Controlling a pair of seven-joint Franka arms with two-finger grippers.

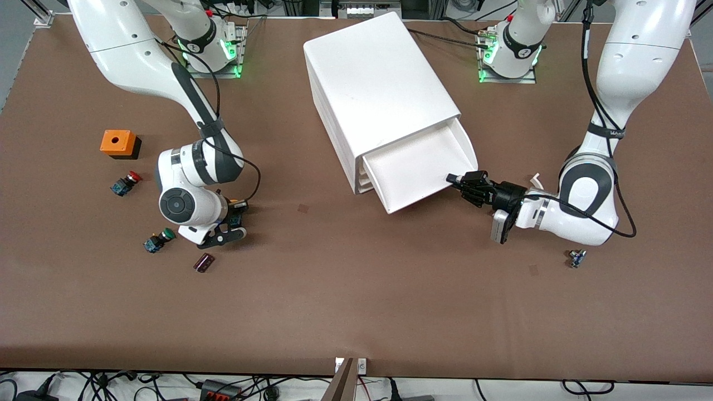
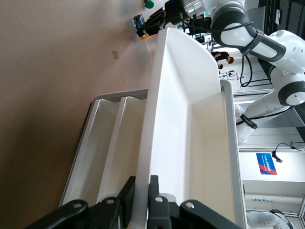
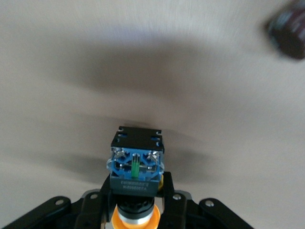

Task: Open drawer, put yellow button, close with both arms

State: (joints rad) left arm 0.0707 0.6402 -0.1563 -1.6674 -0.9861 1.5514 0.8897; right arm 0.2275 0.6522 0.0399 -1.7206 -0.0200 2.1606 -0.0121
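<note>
The cabinet (image 1: pixel 379 94) is a big rounded block of smooth white plastic lying at an angle in the middle of the brown table (image 1: pixel 356 301). Its top drawer (image 1: pixel 418 167), a shallow glossy tray with a curved lip, stands pulled out toward the front camera. The left gripper (image 1: pixel 454 179) is at the drawer's front corner on the left arm's side, its black fingers pinched on the thin rim. The left wrist view shows this closely: one finger (image 2: pixel 127 195) outside the wall, one inside, with the bare white drawer (image 2: pixel 190 119) floor running away and the lower drawers' edges stepped beside it.

The right gripper (image 1: pixel 237 214) is low over the table toward the right arm's end, closed on the button (image 1: pixel 239 205). In the front view the arm's wrist covers most of it. The right wrist view gives what that view hides: the button (image 3: pixel 137 167) gripped between the black fingers (image 3: pixel 93 202), yellow-orange cap toward the camera, black collar, blue block body with a green strip and black end pointing at the matte table.

Nearby lie a green button (image 1: pixel 159 240), a red button (image 1: pixel 126 183), an orange box (image 1: pixel 118 143) with a hole on top, and a small dark part (image 1: pixel 204 262). A tiny part (image 1: pixel 577 258) sits near the left arm's elbow.
</note>
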